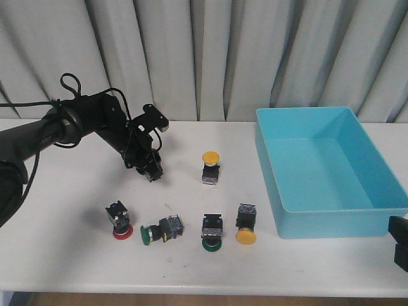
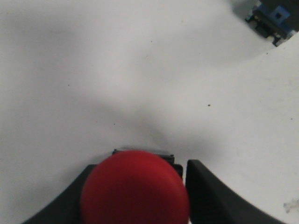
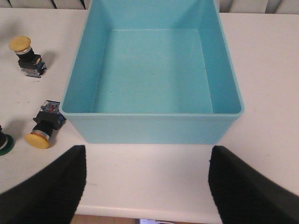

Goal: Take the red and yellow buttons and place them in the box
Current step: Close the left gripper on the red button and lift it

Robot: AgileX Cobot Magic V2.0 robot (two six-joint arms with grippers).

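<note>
My left gripper (image 1: 152, 171) hangs over the far left of the table and is closing on a red button (image 2: 134, 191); the red cap fills the space between the black fingers (image 2: 210, 196). In the front view that button is hidden by the gripper. A second red button (image 1: 120, 220) lies cap-down at the front left. One yellow button (image 1: 210, 167) stands mid-table and another (image 1: 245, 224) lies near the box (image 1: 338, 223). My right gripper (image 3: 147, 163) is open and empty, just in front of the turquoise box (image 3: 149, 128), which holds nothing.
Two green-capped switches (image 1: 159, 231) (image 1: 211, 231) lie in the front row between the red and yellow ones. Both yellow buttons show in the right wrist view (image 3: 25, 51) (image 3: 44, 126). Another switch body (image 2: 273, 18) shows in the left wrist view. A curtain hangs behind.
</note>
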